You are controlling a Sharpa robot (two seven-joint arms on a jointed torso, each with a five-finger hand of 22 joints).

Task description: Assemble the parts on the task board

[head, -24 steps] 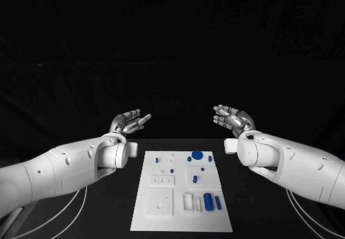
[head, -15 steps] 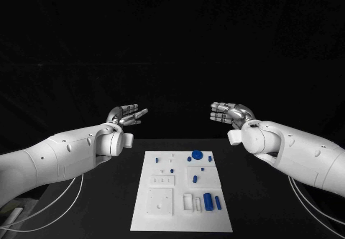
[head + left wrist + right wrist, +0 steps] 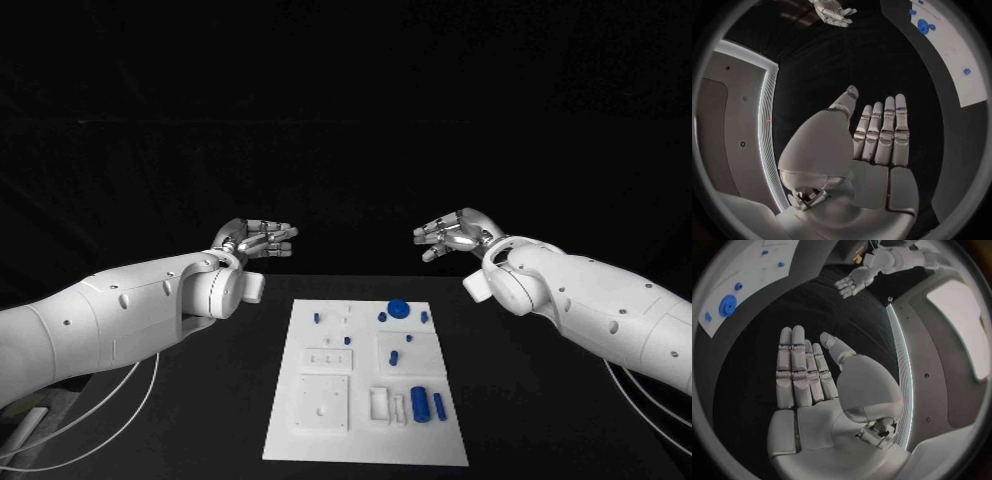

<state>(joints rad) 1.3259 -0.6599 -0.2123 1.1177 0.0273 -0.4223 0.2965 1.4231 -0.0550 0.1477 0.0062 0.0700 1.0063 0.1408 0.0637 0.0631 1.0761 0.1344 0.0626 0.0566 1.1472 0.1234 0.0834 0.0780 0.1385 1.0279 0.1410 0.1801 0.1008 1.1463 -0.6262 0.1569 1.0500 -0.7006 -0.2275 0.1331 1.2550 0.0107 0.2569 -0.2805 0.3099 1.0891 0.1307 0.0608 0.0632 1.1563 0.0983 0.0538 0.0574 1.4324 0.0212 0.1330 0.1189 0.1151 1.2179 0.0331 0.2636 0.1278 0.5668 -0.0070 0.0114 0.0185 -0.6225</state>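
Observation:
The white task board (image 3: 325, 440) lies in the middle of the black table. Small blue parts sit on it: a round disc (image 3: 397, 306) at the far end, little pegs (image 3: 389, 355) in the middle, and two long cylinders (image 3: 420, 404) at the near right. My left hand (image 3: 257, 239) hovers beyond the board's far left corner, open and holding nothing, its fingers straight (image 3: 882, 132). My right hand (image 3: 453, 232) hovers beyond the far right corner, open and holding nothing (image 3: 804, 372). Both hands are above the table and apart from the board.
White raised blocks and slots (image 3: 323, 403) stand on the board's near half. The black table (image 3: 548, 420) surrounds the board on both sides. A pale cable (image 3: 101, 420) hangs under my left arm. The board's edge with the blue disc (image 3: 728, 305) appears in the right wrist view.
The right arm has lowered a little. The hands have turned from facing each other to fingers pointing inward. The board and parts have not moved.

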